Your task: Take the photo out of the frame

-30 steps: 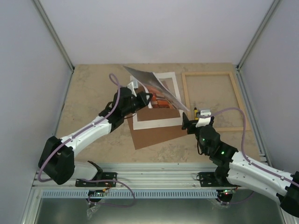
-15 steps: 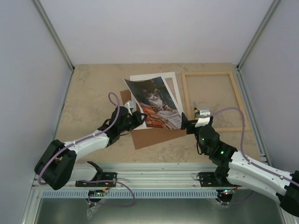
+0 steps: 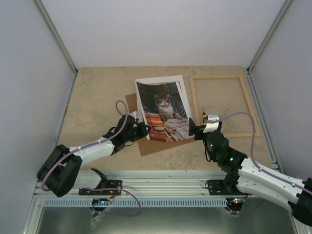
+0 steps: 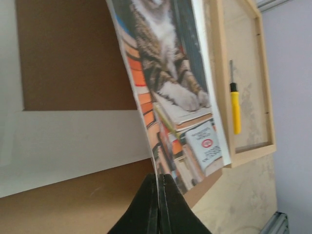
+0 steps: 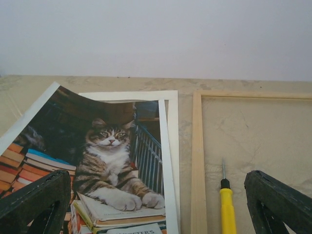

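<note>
The photo (image 3: 163, 111), a tabby cat among orange books, lies face up and slightly curled over the white mat and brown board, left of the frame (image 3: 217, 76), which lies bare on the table. My left gripper (image 3: 141, 130) is shut on the photo's near left edge. In the left wrist view its black fingertips (image 4: 160, 183) pinch the thin edge of the photo (image 4: 170, 87), with the frame (image 4: 222, 73) beyond. My right gripper (image 3: 201, 126) stands open near the frame's near left corner. The right wrist view shows the photo (image 5: 107, 161) and the frame (image 5: 197, 156) ahead of the right gripper (image 5: 156, 214), which holds nothing.
A yellow-handled screwdriver (image 3: 204, 116) lies inside the frame by its left rail, close to my right gripper. The brown backing board (image 3: 156, 145) and white mat (image 3: 158, 79) lie under the photo. Grey walls close in the table on three sides.
The photo was held up, curled, with its grey back showing; now it is turned face up and lowered. My left gripper pulled back toward the near edge. The right arm stayed put.
</note>
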Robot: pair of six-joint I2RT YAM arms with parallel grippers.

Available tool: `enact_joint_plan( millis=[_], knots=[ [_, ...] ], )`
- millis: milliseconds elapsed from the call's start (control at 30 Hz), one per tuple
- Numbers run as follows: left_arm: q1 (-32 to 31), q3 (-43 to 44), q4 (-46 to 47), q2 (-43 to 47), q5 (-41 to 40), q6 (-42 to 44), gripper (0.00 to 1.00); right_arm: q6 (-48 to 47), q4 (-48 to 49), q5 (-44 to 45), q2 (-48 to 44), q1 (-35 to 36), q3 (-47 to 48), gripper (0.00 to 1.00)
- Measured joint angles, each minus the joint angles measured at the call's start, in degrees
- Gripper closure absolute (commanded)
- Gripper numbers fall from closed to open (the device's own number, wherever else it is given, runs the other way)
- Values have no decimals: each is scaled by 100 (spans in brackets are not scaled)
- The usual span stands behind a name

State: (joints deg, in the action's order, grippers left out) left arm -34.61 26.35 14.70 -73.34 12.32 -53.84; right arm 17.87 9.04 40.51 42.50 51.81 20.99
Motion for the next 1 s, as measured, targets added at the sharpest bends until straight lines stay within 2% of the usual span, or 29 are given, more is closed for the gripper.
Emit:
enact_joint_plan(
  millis=[267,367,467,533,667,733,867,933,1000],
  knots=[
    [0,-46,-442,-83,-223,157,98,-2,35,-20,50,0,-9,2],
    [0,-59,-625,-26,-354,168,90,-2,35,-26,83,0,-9,2],
    [0,-125,-756,94,-509,181,87,-2,35,-44,109,0,-9,2],
    [4,-195,-841,208,-610,157,79,-4,37,-48,111,0,-9,2],
    [7,-319,-1012,402,-782,151,77,-4,35,-46,114,0,-9,2],
    [9,-361,-1086,483,-883,153,68,-7,37,-46,120,0,-9,2],
    [33,-428,-1303,802,-1130,144,63,-9,37,-39,136,-9,-9,2],
    [52,-435,-1436,1025,-1298,151,54,-7,33,-2,131,-35,-9,2],
    [72,-435,-1609,1355,-1561,133,51,4,-9,61,109,-52,-9,2]
  ],
)
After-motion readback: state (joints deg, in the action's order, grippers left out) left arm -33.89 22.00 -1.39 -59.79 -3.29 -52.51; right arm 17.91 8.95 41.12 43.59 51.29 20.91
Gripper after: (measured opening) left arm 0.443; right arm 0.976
